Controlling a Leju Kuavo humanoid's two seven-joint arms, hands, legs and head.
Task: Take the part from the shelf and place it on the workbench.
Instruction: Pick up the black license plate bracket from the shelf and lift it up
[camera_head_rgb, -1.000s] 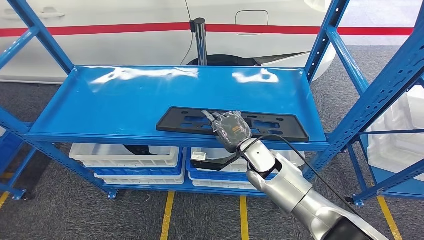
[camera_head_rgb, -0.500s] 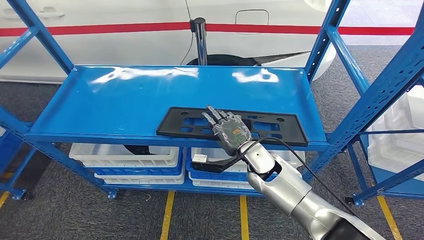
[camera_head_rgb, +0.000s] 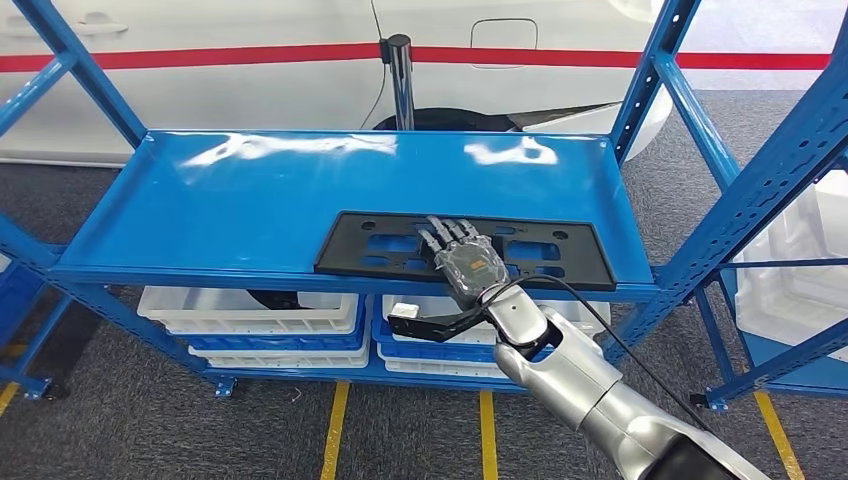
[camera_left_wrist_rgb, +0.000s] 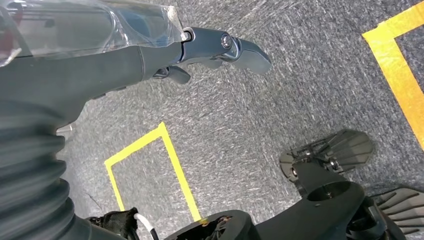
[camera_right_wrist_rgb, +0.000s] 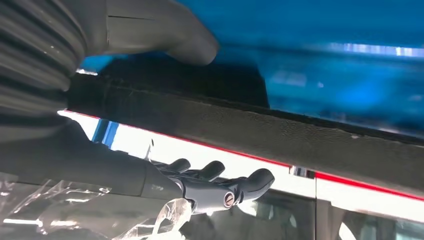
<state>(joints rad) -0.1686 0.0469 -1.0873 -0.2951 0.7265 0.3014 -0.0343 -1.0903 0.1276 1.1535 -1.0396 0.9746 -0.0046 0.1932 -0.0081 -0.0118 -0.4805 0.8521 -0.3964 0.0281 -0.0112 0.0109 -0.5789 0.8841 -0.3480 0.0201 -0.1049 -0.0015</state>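
The part (camera_head_rgb: 380, 245) is a long flat black plate with cut-outs, lying near the front edge of the blue shelf (camera_head_rgb: 250, 200). My right hand (camera_head_rgb: 468, 258) reaches in from below and lies over the plate's middle, fingers stretched across its top. In the right wrist view the plate's edge (camera_right_wrist_rgb: 280, 135) runs between the thumb (camera_right_wrist_rgb: 165, 35) and the fingers (camera_right_wrist_rgb: 225, 192), which stay apart without clamping it. My left hand (camera_left_wrist_rgb: 150, 55) hangs over grey carpet with nothing in it, fingers loosely extended.
Blue uprights (camera_head_rgb: 740, 200) frame the shelf on both sides. White bins (camera_head_rgb: 250, 310) stand on the lower level, one with a black bracket (camera_head_rgb: 425, 325) in it. A white car body (camera_head_rgb: 250, 60) stands behind. Yellow floor tape (camera_head_rgb: 335, 430) marks the carpet.
My right hand has stayed nearly in place over the plate, and its fingers have gone from curled to stretched out. The plate has barely shifted.
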